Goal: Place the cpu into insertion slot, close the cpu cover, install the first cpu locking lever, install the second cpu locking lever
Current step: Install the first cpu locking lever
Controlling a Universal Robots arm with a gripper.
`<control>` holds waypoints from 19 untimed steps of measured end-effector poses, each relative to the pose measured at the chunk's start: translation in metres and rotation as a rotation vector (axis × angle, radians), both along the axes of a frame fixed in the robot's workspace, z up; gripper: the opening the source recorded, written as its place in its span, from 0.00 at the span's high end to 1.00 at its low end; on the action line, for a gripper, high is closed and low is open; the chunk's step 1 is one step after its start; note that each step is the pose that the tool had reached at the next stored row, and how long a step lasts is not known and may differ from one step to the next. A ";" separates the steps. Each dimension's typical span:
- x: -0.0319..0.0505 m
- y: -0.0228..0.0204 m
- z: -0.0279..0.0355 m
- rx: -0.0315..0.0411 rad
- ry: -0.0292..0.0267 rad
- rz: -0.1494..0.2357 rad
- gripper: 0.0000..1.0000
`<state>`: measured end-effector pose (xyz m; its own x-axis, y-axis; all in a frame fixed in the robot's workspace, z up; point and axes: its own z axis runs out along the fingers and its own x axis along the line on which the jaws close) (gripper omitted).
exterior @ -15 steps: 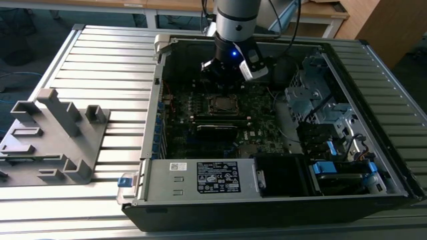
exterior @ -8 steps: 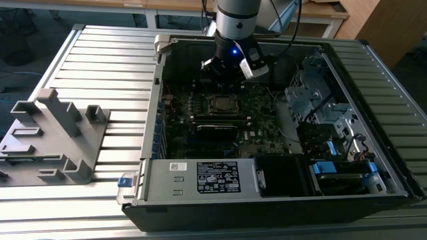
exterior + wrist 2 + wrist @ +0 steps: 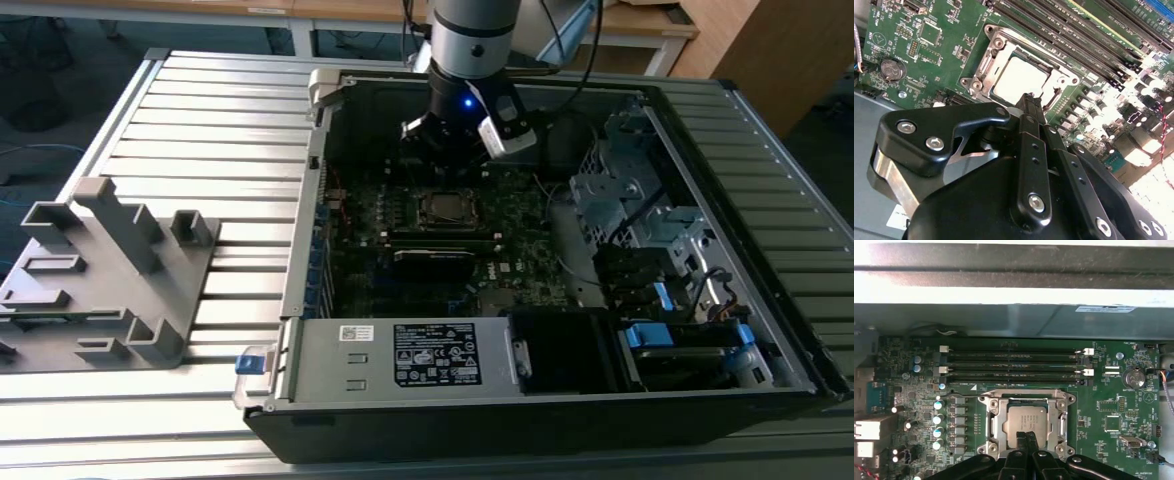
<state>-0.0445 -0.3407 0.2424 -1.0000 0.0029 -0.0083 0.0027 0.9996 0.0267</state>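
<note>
The cpu, a small square chip with a dull grey top, lies in the insertion slot on the green motherboard inside the open computer case. The silver cpu cover lies flat around it as a frame, and the chip shows through its window. My gripper hangs just over the socket's edge, shut, with its black fingertips pressed together and nothing between them. Whether the tips touch the cover cannot be told. In the exterior view the gripper stands right above the socket.
Long black memory slots run beside the socket, and a coin battery sits nearby. The case walls, a drive cage and the power supply hem the board in. A grey fixture stands on the slatted table.
</note>
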 end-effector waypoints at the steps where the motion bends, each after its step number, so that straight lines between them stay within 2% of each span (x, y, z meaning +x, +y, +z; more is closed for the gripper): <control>1: -0.0015 0.0000 0.0000 0.0001 -0.0001 0.000 0.89; 7: -0.0096 0.0000 -0.0002 0.0002 -0.0008 0.000 0.89; 19: -0.0099 0.0000 0.0020 0.0004 -0.0010 0.000 0.89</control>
